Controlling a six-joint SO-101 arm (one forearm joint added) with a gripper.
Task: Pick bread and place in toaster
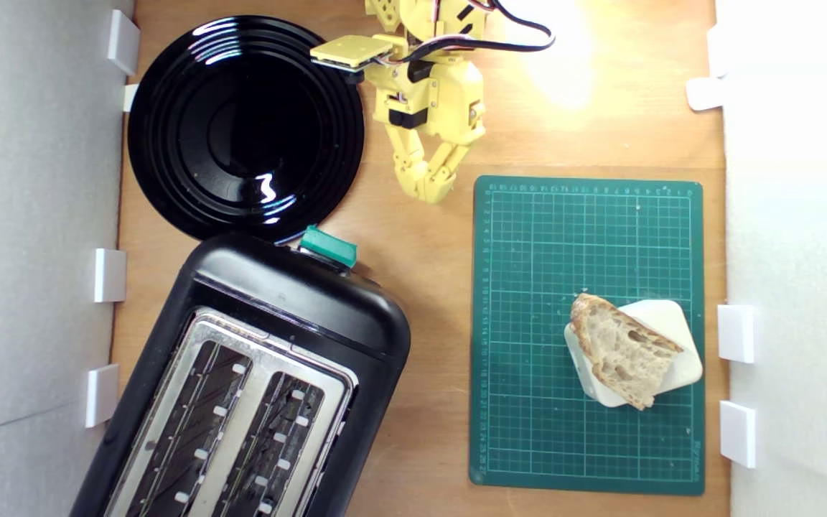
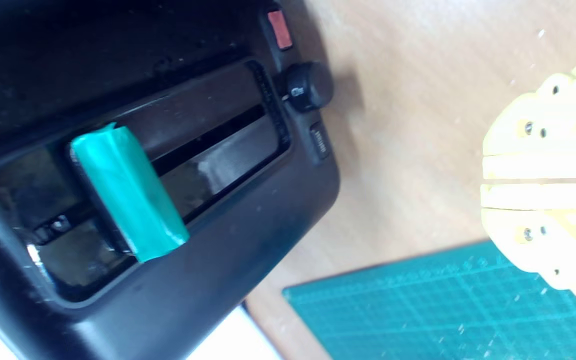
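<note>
toaster (image 1: 255, 373) near; bread (image 1: 625, 348) well apart from gripper (image 1: 429, 188).

Toaster end and closed gripper over the table

The black toaster (image 2: 248, 240) shows its end panel, with a teal lever (image 2: 128, 192) in a slot, a round knob (image 2: 305, 90) and a small red button (image 2: 278, 29). The yellow gripper (image 2: 488, 175) has its fingers pressed together above the wooden table (image 2: 418, 125), near a green mat (image 2: 418, 310).

Glossy black plate (image 1: 245, 129), matt wooden table (image 1: 421, 287), silver metal-topped toaster (image 1: 255, 380).
</note>
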